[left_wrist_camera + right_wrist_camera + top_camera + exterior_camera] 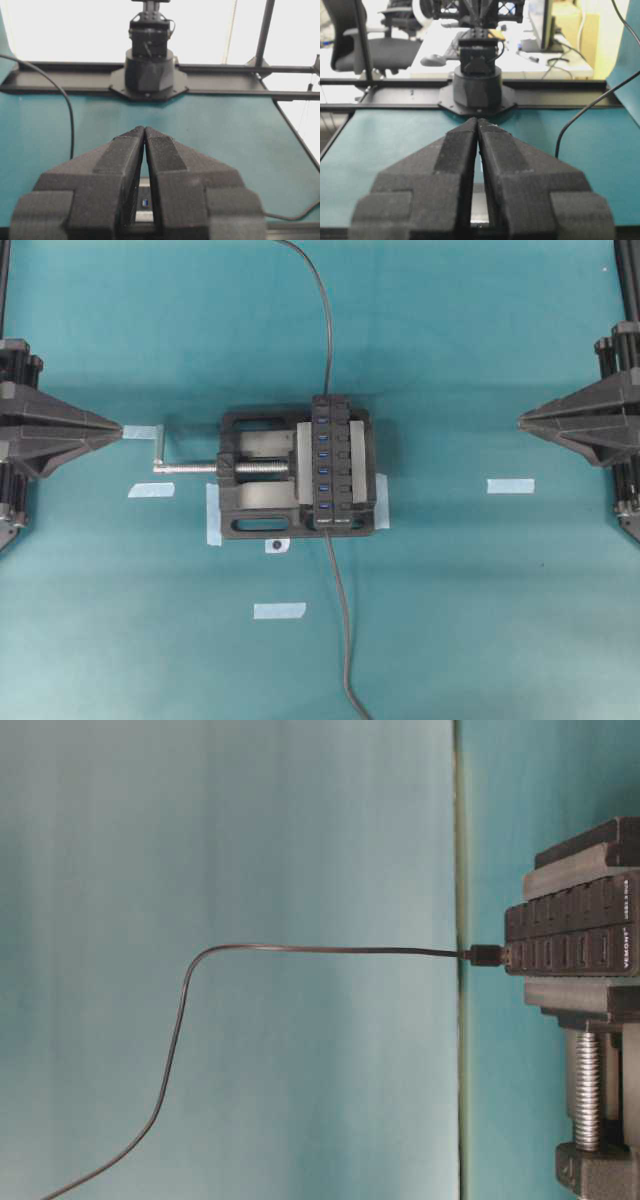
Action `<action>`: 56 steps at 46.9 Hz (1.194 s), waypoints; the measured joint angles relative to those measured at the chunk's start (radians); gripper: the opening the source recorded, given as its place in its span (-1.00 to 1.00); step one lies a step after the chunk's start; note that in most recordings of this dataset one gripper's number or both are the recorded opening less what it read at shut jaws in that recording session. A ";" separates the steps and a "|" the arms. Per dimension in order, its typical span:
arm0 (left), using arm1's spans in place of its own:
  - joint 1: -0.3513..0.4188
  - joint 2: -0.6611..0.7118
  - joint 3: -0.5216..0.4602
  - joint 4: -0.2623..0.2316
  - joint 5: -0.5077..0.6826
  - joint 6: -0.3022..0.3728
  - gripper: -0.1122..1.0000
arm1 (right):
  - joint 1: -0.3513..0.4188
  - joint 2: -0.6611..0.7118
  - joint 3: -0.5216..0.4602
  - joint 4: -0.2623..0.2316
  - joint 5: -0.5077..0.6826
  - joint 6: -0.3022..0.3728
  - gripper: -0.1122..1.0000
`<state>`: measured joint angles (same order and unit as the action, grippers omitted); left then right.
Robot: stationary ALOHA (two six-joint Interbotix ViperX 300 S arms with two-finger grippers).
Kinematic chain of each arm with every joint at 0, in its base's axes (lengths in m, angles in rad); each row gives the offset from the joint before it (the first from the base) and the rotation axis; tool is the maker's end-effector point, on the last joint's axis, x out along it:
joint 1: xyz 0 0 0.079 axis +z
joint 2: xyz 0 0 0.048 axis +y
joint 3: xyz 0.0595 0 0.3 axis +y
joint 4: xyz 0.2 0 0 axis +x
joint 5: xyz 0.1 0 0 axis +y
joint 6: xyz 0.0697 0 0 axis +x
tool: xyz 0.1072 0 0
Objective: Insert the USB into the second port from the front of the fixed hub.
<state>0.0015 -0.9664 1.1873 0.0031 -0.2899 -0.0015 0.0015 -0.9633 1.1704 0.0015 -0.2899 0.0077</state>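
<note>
The fixed hub [334,462] is a long black bar with a row of blue sockets, clamped upright in a vise at the table's middle; it also shows in the table-level view [570,952]. The USB plug [487,955] sits against the hub's far end, in line with the socket row. I cannot tell whether it is seated in a socket. Its thin cable [328,335] rises away over the far side. The sockets near the front show blue. My left gripper [120,428] [144,129] and right gripper [521,420] [477,120] are shut, empty, and far out to either side.
The black vise [250,505] has a silver screw and handle [185,467] pointing left. A second dark lead [345,640] runs from the hub's front end to the table's front edge. Pale tape strips [510,485] [279,610] [150,490] lie on the teal cloth.
</note>
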 measured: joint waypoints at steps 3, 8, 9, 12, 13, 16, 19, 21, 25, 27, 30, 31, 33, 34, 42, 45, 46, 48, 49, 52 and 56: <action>0.000 -0.011 0.038 0.005 -0.021 -0.023 -0.53 | 0.000 -0.002 0.017 0.002 -0.009 0.002 -0.40; 0.002 -0.037 0.083 0.005 -0.041 -0.055 -0.71 | 0.000 -0.005 0.081 0.023 -0.038 0.015 -0.52; 0.002 -0.043 0.081 0.005 -0.044 -0.058 -0.73 | 0.000 -0.008 0.091 0.029 -0.044 0.025 -0.55; 0.003 -0.058 0.083 0.005 -0.046 -0.061 -0.77 | -0.002 -0.014 0.110 0.037 -0.051 0.051 -0.64; 0.003 -0.063 0.081 0.005 -0.043 -0.061 -0.77 | -0.002 -0.015 0.114 0.037 -0.051 0.060 -0.68; 0.005 -0.067 0.080 0.005 -0.020 -0.061 -0.77 | -0.006 -0.015 0.115 0.038 -0.037 0.074 -0.72; 0.006 -0.067 0.077 0.005 0.015 -0.063 -0.77 | -0.011 -0.015 0.114 0.040 -0.003 0.080 -0.73; 0.005 -0.067 0.074 0.006 0.040 -0.063 -0.77 | -0.014 -0.015 0.114 0.040 0.021 0.081 -0.73; 0.005 -0.064 0.064 0.006 0.078 -0.061 -0.77 | -0.017 -0.015 0.106 0.040 0.064 0.081 -0.73; 0.006 -0.063 0.060 0.006 0.091 -0.061 -0.77 | -0.018 -0.015 0.100 0.040 0.081 0.081 -0.73; 0.006 -0.058 0.058 0.006 0.104 -0.061 -0.77 | -0.018 -0.015 0.092 0.040 0.098 0.081 -0.73; 0.006 -0.057 0.058 0.006 0.106 -0.061 -0.77 | -0.018 -0.015 0.092 0.040 0.101 0.081 -0.73; 0.006 -0.055 0.057 0.006 0.109 -0.061 -0.77 | -0.018 -0.015 0.089 0.040 0.104 0.081 -0.73; 0.006 -0.054 0.057 0.006 0.110 -0.061 -0.77 | -0.018 -0.015 0.089 0.040 0.106 0.081 -0.73; 0.006 -0.031 0.052 0.006 0.137 -0.061 -0.77 | -0.021 -0.015 0.086 0.040 0.121 0.081 -0.73; 0.006 -0.017 0.046 0.006 0.152 -0.063 -0.77 | -0.028 -0.014 0.078 0.040 0.138 0.081 -0.73; 0.006 -0.011 0.043 0.006 0.158 -0.063 -0.77 | -0.029 -0.014 0.075 0.040 0.143 0.081 -0.73; 0.006 0.006 0.037 0.006 0.173 -0.064 -0.77 | -0.035 -0.012 0.067 0.040 0.160 0.081 -0.73; 0.006 0.012 0.034 0.006 0.179 -0.066 -0.77 | -0.040 -0.011 0.064 0.040 0.169 0.081 -0.73; 0.006 0.034 0.025 0.006 0.201 -0.069 -0.77 | -0.051 -0.006 0.049 0.040 0.204 0.081 -0.73; 0.003 0.063 0.011 0.006 0.238 -0.072 -0.77 | -0.069 0.003 0.029 0.040 0.247 0.081 -0.73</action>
<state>0.0046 -0.9035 1.1980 0.0092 -0.0522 -0.0736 -0.0675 -0.9603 1.1996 0.0414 -0.0430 0.0890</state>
